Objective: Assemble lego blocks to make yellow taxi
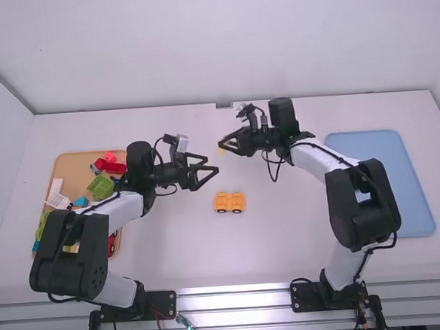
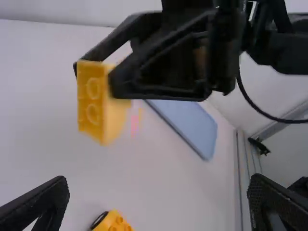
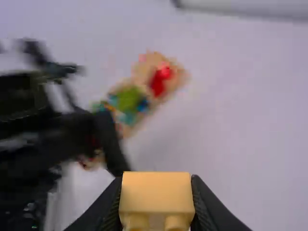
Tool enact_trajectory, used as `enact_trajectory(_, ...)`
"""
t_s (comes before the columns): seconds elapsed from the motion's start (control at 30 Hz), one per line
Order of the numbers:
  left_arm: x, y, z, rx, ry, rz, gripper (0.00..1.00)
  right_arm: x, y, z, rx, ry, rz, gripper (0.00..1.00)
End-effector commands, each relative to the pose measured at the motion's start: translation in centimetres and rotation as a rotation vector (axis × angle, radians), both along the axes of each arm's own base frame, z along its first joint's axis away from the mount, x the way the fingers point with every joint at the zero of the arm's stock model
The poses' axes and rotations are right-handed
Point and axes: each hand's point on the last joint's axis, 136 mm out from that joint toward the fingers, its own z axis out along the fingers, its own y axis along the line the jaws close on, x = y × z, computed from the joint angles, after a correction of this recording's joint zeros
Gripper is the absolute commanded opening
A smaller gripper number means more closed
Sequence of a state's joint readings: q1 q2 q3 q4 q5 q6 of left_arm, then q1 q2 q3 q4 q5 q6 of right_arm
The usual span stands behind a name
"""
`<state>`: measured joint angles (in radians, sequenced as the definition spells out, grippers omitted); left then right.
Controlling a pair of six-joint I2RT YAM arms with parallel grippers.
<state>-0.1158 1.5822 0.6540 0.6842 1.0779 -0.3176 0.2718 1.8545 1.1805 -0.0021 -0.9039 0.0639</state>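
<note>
So the white table backs up to a plain white wall, with metal rails along the near edge, a tan tray of mixed colourful blocks off to the left and a blue tray on the right. The yellow car piece is on its wheels out in the middle, and above the table the right gripper is pinching a yellow block while the left gripper, close by, has its fingers spread with nothing between them.
</note>
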Motion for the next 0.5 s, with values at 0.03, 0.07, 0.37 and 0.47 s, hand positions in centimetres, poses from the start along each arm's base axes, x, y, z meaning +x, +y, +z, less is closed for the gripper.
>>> enact_trajectory(0.03,0.9,0.5,-0.7,0.046,-0.045,0.058,0.99,2.7,-4.3,0.3,-0.374,-0.1,-0.209,0.0)
enact_trajectory(0.07,1.0,0.5,-0.7,0.048,-0.046,0.064,0.99,2.5,-4.7,0.0,-0.404,-0.084,-0.22,0.0)
enact_trajectory(0.37,4.1,2.3,-0.7,0.079,-0.047,0.266,0.99,-3.8,-10.8,-6.8,-0.792,0.412,-0.75,0.0)
enact_trajectory(0.47,4.2,2.4,-0.7,0.083,-0.05,0.271,0.99,-5.5,-10.3,-7.7,-0.704,0.607,-0.917,0.0)
